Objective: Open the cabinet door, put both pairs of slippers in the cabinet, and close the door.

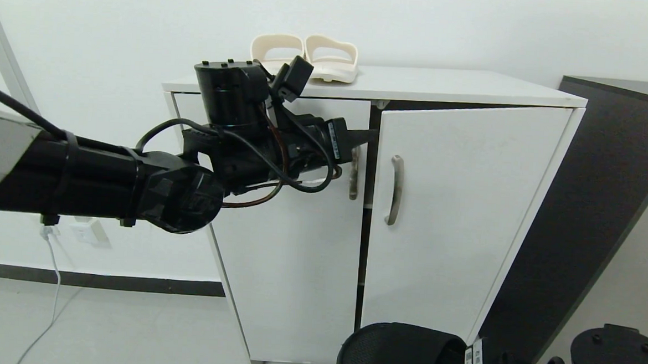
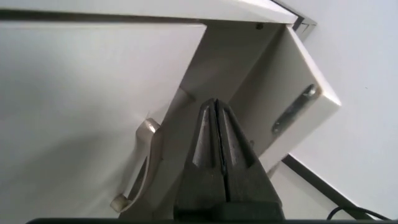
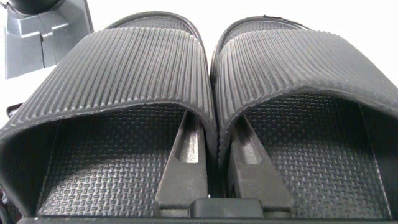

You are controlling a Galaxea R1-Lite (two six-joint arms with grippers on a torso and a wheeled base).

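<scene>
Black ribbed slippers clamped in right hand; cream pair smooth

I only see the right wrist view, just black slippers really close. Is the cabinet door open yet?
Observer: Partly. The right door stands a little ajar, while the left door looks shut.
Operator: Where's my other arm?
Observer: The left tool is shut, with its tip in the gap between the two doors.
Operator: And the second pair?
Observer: The beige slippers sit side by side on top of the cabinet.
</scene>
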